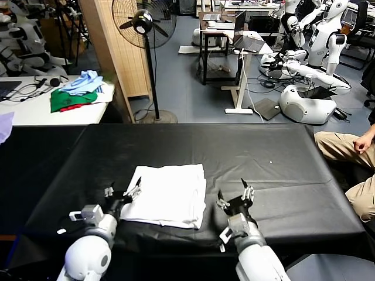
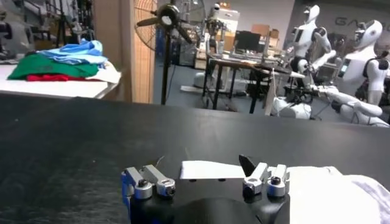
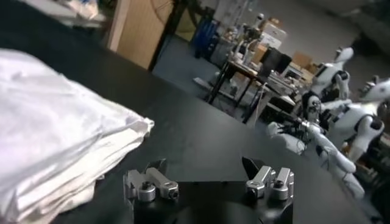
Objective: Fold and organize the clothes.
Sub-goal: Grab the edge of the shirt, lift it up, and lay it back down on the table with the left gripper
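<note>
The clothes are one white T-shirt (image 1: 169, 193), lying folded into a rough rectangle on the black table (image 1: 269, 158), near its front edge. My left gripper (image 1: 124, 186) hovers open at the shirt's left edge, with nothing between its fingers. In the left wrist view that gripper (image 2: 201, 165) points across the shirt (image 2: 323, 195), whose edge shows between the fingers. My right gripper (image 1: 232, 192) is open and empty over bare black cloth, just right of the shirt. The right wrist view shows this gripper (image 3: 205, 164) beside the shirt's (image 3: 55, 134) layered, wrinkled edge.
A heap of green, light-blue and red garments (image 1: 76, 92) lies on a white table at the far left. A standing fan (image 1: 145, 26) and a wooden screen are behind the table. A seated person's legs (image 1: 351, 158) are at its right end.
</note>
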